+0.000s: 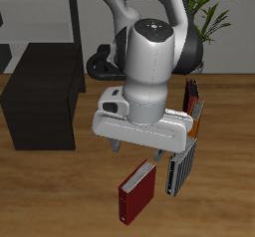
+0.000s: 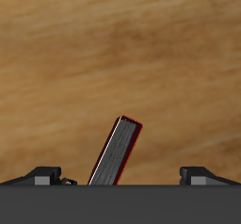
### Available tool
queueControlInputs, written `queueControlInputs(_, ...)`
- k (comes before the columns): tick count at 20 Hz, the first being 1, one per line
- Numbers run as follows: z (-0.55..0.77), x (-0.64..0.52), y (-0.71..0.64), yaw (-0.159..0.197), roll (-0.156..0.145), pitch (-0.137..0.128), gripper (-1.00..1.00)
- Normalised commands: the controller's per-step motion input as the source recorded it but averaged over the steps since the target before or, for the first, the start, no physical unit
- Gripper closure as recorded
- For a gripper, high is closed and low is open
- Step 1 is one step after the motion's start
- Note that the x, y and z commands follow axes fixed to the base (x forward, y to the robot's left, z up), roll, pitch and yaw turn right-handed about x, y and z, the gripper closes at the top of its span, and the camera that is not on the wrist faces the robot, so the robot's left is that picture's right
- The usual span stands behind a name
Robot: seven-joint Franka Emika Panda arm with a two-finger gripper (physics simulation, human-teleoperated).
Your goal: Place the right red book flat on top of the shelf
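Open, empty gripper (image 1: 140, 146) above right red book (image 1: 136, 190) (rigid, likely light hardcover); grasp across its covers

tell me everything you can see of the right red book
The right red book is a bright crimson hardcover with a plain cover and a greyish page block. In the exterior view it stands tilted on the wooden floor, nearer the front edge, beside a darker striped book. The gripper hangs above it, apparently not touching. The wrist view shows its pages edged in red, leaning between the fingers. It is not on the shelf.
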Motion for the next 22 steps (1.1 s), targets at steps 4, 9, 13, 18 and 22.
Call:
queueControlInputs(4,-0.26,0.04,-0.03,-0.029,-0.009,0.021,-1.0)
queueControlInputs(9,-0.39,0.03,0.02,-0.02,-0.006,0.04,-1.0)
queueControlInputs(13,-0.25,0.02,-0.02,-0.025,0.004,0.027,-1.0)
queueControlInputs(18,-0.41,0.06,-0.01,-0.009,-0.006,0.058,-1.0)
queueControlInputs(22,-0.31,0.0,-0.01,-0.016,0.015,0.046,1.0)
